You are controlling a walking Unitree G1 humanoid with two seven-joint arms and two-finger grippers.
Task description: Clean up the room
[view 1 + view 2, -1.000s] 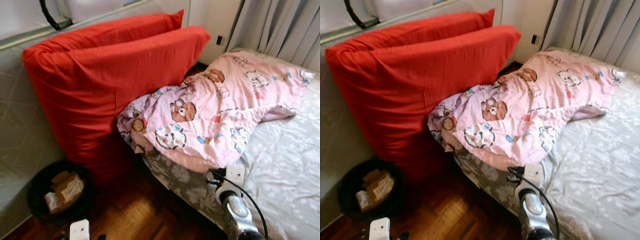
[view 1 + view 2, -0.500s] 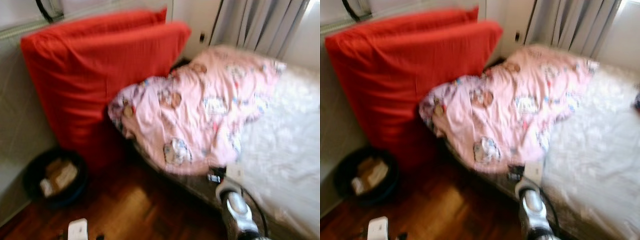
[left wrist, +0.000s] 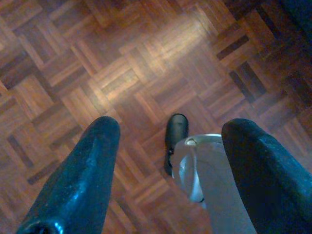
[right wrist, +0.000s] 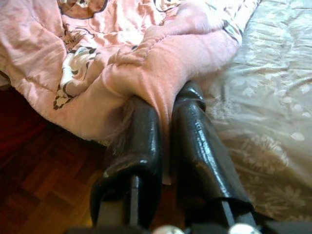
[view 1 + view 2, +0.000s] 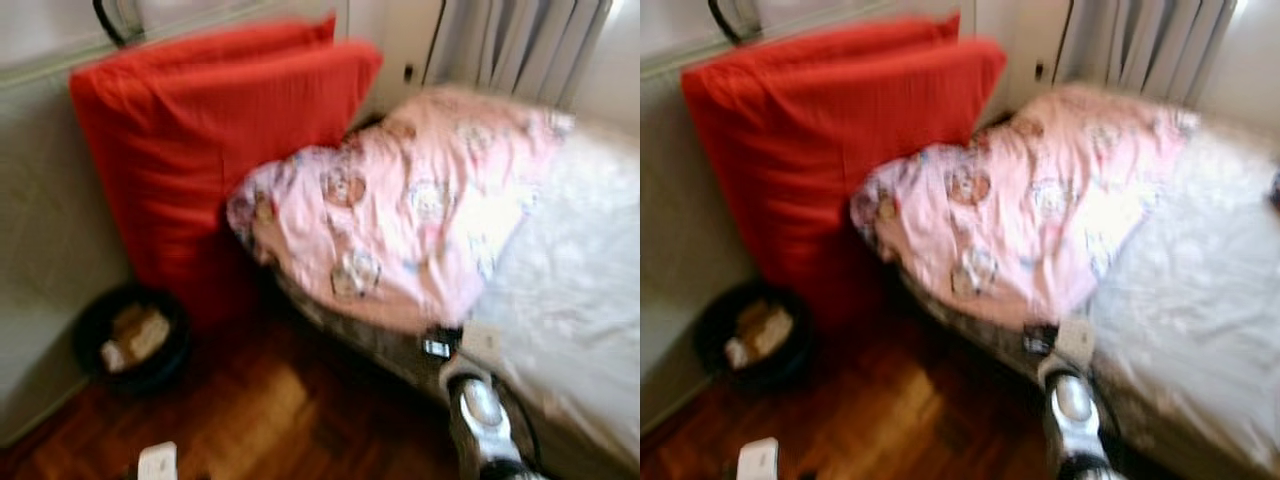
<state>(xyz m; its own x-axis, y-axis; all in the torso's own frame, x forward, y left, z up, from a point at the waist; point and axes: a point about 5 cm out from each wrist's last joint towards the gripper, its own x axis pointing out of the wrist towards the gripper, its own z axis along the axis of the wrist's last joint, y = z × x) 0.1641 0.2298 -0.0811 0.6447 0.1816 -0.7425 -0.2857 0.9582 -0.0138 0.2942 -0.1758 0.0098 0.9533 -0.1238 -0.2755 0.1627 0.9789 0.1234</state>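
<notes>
Both head views look forward and down, from some way off, at one blurred scene: bed [image 5: 560, 300], red cushion [image 5: 200, 150], wood floor [image 5: 870, 420]. The left wrist camera faces straight down along its fingers [image 3: 78, 185] at that floor. The right wrist camera sits close behind its fingers [image 4: 195, 151], at the bed's edge.

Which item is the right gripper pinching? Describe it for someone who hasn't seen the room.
On the bed, beside the big red cushion, a crumpled pink blanket hangs over the edge. The right gripper pinches its hem. Its cartoon animal print stands out against the pale floral sheet.

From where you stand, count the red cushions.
1: the big red cushion, folded over, stands on the floor between wall and bed. More could be hidden behind.
</notes>
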